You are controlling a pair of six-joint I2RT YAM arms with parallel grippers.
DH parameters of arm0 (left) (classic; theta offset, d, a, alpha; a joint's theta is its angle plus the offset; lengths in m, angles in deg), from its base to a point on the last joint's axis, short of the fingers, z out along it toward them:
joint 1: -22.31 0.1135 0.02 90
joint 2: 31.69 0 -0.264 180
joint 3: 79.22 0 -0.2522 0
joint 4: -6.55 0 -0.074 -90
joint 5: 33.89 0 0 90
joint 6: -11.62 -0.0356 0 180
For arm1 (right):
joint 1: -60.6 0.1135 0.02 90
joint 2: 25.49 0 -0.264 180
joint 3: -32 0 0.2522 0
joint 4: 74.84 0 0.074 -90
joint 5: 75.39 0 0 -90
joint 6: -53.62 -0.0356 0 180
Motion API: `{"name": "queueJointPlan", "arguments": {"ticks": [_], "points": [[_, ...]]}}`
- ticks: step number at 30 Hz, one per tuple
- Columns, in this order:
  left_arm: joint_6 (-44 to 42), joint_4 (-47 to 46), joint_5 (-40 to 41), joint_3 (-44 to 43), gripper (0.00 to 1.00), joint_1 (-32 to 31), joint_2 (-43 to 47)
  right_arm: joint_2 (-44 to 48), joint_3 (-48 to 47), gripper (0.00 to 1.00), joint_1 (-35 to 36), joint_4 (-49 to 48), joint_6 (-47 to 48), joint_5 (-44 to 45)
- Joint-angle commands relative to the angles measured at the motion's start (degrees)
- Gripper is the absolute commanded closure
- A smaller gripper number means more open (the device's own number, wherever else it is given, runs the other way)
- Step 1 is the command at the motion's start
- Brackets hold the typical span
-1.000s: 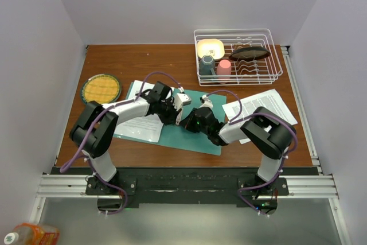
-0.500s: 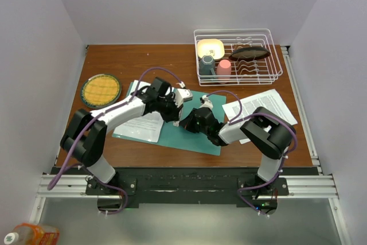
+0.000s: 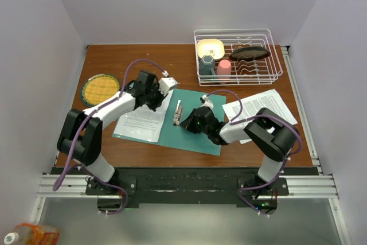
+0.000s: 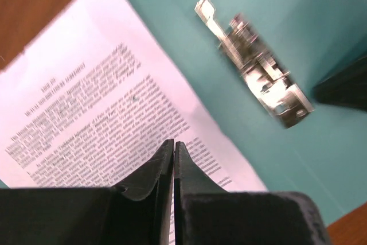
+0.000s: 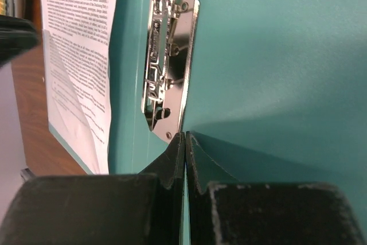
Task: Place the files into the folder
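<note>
Files (image 3: 261, 106) not yet moved lie on the desk (image 3: 143, 61) right of the folder (image 3: 198, 133), nearest the right arm (image 3: 229, 130). 1 sheet (image 3: 140, 121) rests on the folder's left leaf, long axis along the crease, under the left arm (image 3: 123, 101). Left wrist view: left fingers (image 4: 160, 167) are pressed together and empty above that sheet. Right wrist view: right fingers (image 5: 172, 156) are together, tips at the folder just below its metal clip (image 5: 166, 67).

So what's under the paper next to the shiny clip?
The open green folder: its green shows past the edges of the paper. Whether more sheets lie underneath can't be seen, because the paper covers that spot.
</note>
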Motion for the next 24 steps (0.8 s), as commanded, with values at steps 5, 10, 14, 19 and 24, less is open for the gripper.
{"name": "queueJointPlan", "arguments": {"ticks": [5, 10, 14, 19, 24], "points": [[-1.88, 1.43, -3.32, 1.91, 0.91, 2.32, -0.68, 6.67, 0.12, 1.0, -4.52, 20.78, 6.08, 1.55], [-0.29, 5.03, -8.16, 2.35, 0.9, 2.14, 3.89, 15.63, -5.41, 0.74, -9.62, 36.31, 11.0, 3.11], [0.15, 6.97, -9.92, 3.23, 0.88, 1.88, 6.79, 21.0, -8.58, 0.45, -14.45, 46.2, 13.12, 10.05], [0.06, 7.5, -11.94, 4.28, 0.86, 0.13, 7.94, 19.52, -12.27, 0.43, -21.22, 50.43, 16.1, 13.23], [0.76, 3.9, -10.1, 7.01, 0.86, -5.84, 6.89, 15.3, -14.91, 0.44, -24.91, 49.38, 16.02, 14.81]]}}
